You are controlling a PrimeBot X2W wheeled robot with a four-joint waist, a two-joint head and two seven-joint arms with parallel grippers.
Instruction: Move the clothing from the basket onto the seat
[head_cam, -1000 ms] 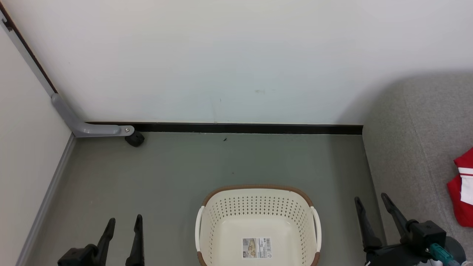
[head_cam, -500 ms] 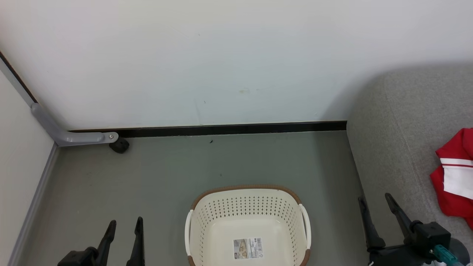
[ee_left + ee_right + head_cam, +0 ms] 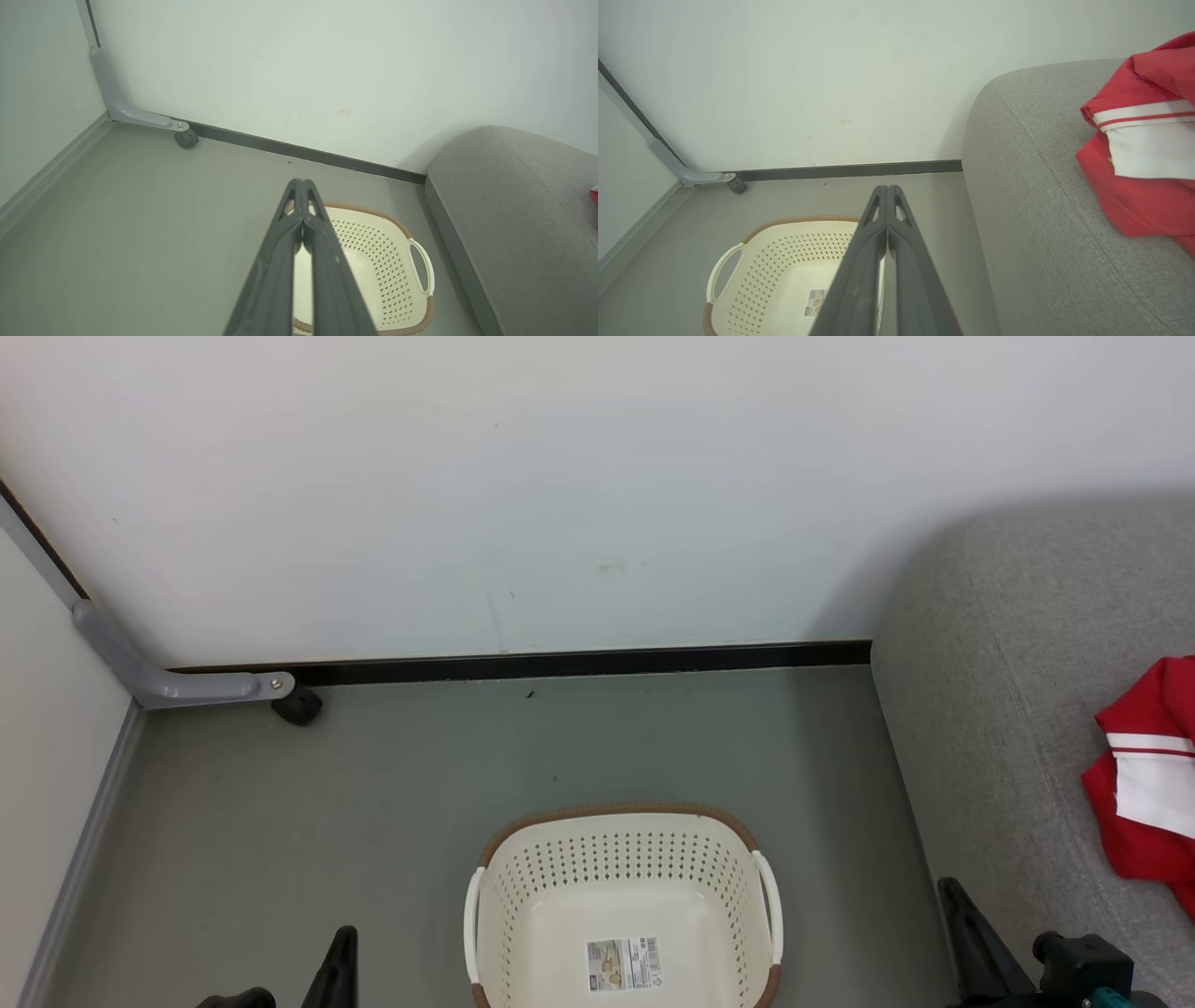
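Left tool [image 3: 302, 184] and right tool [image 3: 887, 189] both closed tight, holding nothing

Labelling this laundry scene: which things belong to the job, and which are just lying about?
Job: bright red, white-striped fabric clothing; cream perforated plastic basket, brown rim; large light grey upholstered seat.
Lying about: small black caster wheel; grey metal bracket.

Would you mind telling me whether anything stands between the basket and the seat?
Nothing visible does: a strip of grey floor separates the basket from the seat. The basket looks empty apart from its label sticker, and the red clothing already lies on the seat.
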